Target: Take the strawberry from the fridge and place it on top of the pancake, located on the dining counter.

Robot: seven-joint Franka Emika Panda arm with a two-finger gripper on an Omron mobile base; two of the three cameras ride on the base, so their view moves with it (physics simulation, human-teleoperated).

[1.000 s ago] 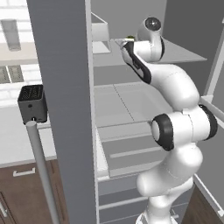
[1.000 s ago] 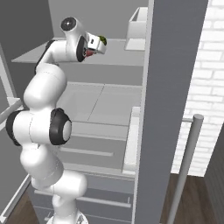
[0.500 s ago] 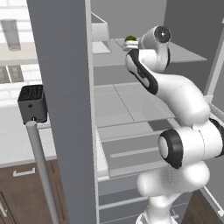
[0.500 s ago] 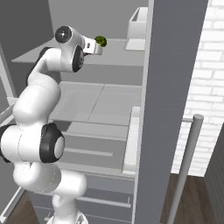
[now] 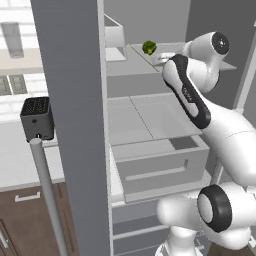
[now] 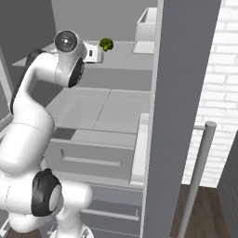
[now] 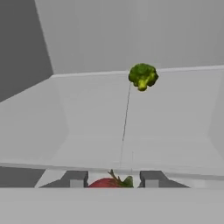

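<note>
With the small red strawberry [image 7: 107,182] sitting between the two dark fingertips [image 7: 75,178] of the white arm's gripper [image 7: 113,179], lifted off the grey fridge's pale top shelf [image 7: 170,127], I can tell they have clamped it. The pull-back under way keeps it clear of the lumpy green vegetable [image 7: 142,76] farther in.

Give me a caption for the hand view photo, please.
A strawberry sits between the gripper fingertips, with a green vegetable farther back on the fridge shelf.
</note>
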